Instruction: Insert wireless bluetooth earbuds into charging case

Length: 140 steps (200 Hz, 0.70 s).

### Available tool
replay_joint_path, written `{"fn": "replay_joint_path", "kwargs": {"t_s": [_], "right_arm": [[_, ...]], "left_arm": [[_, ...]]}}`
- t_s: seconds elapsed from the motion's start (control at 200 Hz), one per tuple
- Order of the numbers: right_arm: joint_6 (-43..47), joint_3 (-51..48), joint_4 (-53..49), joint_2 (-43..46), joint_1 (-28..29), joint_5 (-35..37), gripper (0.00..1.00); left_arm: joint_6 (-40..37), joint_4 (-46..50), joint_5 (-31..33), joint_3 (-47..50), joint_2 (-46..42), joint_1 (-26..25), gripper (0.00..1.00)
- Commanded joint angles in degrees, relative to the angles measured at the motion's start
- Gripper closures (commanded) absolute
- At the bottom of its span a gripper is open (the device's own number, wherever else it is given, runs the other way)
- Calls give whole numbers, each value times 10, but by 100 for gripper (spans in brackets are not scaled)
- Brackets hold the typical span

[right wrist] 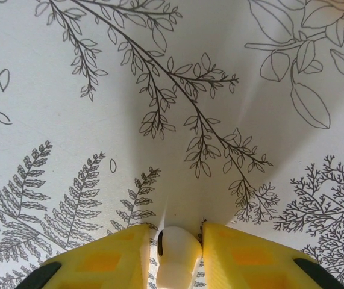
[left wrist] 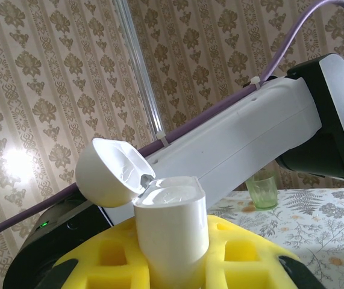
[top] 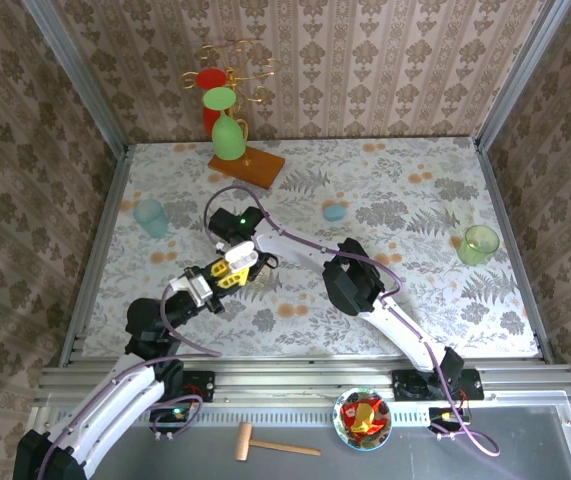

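The white charging case [left wrist: 172, 226] stands upright with its lid [left wrist: 108, 174] flipped open to the left. My left gripper [left wrist: 172, 265] is shut on the case's body, with yellow fingers [left wrist: 108, 259] on either side. In the top view this gripper [top: 231, 270] is left of the table's centre. My right gripper [top: 258, 258] points down right beside it. In the right wrist view, a small white earbud [right wrist: 175, 259] sits between the right gripper's [right wrist: 175, 233] yellow fingertips [right wrist: 232, 253], just above the leaf-print cloth. The fingers are still closing on it.
A pale blue cup [top: 150, 215] stands at the left and a green cup [top: 478, 244] at the right. A pale blue pebble-like case [top: 334, 211] lies mid-table. At the back stands a wooden stand with glasses [top: 231, 135]. On the near rail lie a bowl [top: 362, 417] and a small hammer [top: 265, 444].
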<state>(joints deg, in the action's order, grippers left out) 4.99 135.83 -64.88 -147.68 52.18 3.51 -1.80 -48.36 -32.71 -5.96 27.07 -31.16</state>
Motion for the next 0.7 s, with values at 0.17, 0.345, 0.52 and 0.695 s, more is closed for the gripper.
{"fn": "replay_joint_path", "kwargs": {"t_s": [0.17,0.345,0.52,0.695], "right_arm": [[-22,-18,18,3,-11,29,75],[-41,-155,139,104,-22,9,75],[-79,-359,327,250,-52,-25,76],[-120,-523,483,374,-85,-44,76]], "left_arm": [[-9,-17,8,8,10,-5,98],[-5,-15,15,6,11,-5,97],[-5,-15,14,2,20,-5,97],[1,-37,19,-2,49,-6,97]]}}
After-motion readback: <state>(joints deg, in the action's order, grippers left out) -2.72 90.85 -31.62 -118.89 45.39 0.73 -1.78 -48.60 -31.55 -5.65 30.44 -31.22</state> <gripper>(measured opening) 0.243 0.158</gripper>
